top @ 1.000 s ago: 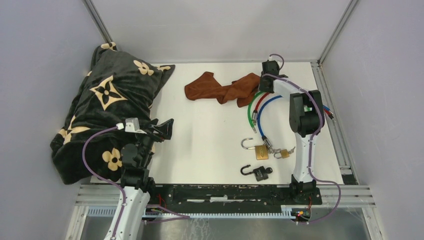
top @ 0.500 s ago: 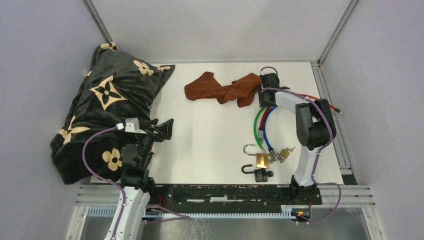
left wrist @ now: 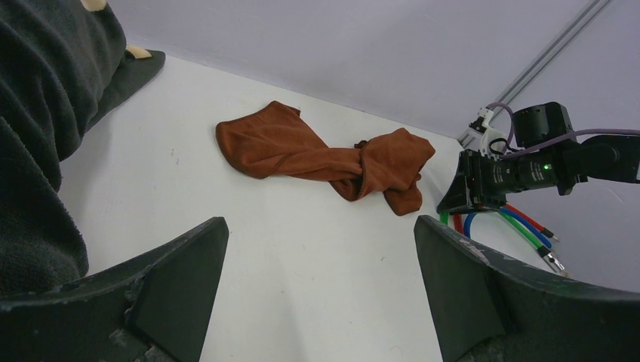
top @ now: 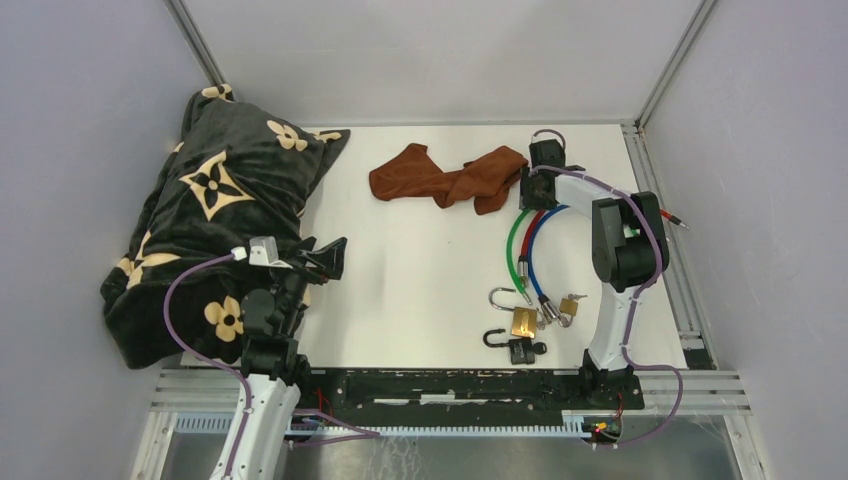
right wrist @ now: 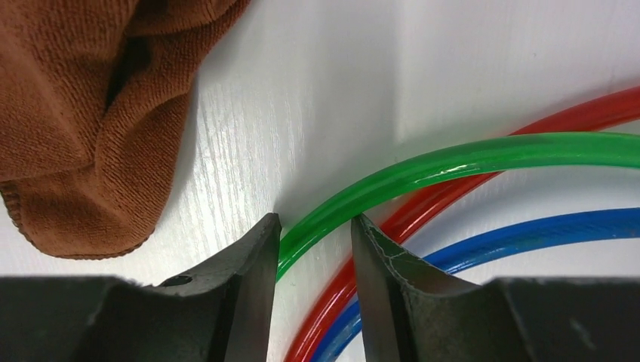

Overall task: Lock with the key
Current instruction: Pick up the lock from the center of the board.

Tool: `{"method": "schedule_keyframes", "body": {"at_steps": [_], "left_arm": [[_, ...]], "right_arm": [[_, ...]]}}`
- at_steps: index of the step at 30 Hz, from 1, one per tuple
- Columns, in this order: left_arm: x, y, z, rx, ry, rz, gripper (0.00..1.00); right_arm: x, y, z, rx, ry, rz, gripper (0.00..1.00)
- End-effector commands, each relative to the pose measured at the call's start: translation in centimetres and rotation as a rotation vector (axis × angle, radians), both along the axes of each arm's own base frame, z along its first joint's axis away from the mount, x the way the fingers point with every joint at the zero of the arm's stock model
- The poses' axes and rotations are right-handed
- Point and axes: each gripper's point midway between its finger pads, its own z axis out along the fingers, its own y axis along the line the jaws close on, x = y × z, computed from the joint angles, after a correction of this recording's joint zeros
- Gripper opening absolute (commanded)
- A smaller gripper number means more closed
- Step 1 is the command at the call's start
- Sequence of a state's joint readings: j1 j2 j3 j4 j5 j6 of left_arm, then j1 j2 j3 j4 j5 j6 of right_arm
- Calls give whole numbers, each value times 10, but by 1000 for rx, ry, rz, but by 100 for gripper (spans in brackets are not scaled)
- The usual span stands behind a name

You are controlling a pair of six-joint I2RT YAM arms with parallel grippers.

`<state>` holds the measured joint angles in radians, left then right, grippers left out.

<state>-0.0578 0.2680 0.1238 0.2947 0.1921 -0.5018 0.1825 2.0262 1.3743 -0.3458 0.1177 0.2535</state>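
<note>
Only the overhead view is showing the brass padlock [top: 523, 320] lying near my right base; up close, my right gripper [right wrist: 313, 226] is partly open around the green plastic cable [right wrist: 468, 160]; my left gripper [left wrist: 321, 256] is gaping wide, empty

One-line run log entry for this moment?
left claw: open, beside dark flowered blanket | right claw: partly open around green plastic-coated cable, near brown cloth | brass padlock: shackle open, no claw near
</note>
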Motion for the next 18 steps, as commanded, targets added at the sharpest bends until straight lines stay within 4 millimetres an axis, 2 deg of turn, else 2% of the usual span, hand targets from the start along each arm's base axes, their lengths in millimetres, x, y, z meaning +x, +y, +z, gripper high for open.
{"method": "schedule_keyframes", "body": {"at_steps": [1, 5, 9, 12, 14, 18], "left_arm": [[-1, -1, 9, -33, -32, -5, 99], [-1, -1, 8, -32, -31, -3, 99], [0, -1, 8, -33, -29, -4, 99], [0, -1, 7, -31, -26, -7, 99], [0, -1, 7, -31, -25, -6, 99], [0, -1, 7, -31, -25, -7, 99]], "right_arm": [[7, 18, -22, 97, 19, -27, 46], [8, 19, -28, 59, 29, -39, 56], [11, 18, -34, -26, 43, -48, 58], [13, 24, -38, -31, 58, -34, 58], [15, 27, -36, -54, 47, -27, 54], [9, 27, -37, -136, 68, 15, 31]]}}
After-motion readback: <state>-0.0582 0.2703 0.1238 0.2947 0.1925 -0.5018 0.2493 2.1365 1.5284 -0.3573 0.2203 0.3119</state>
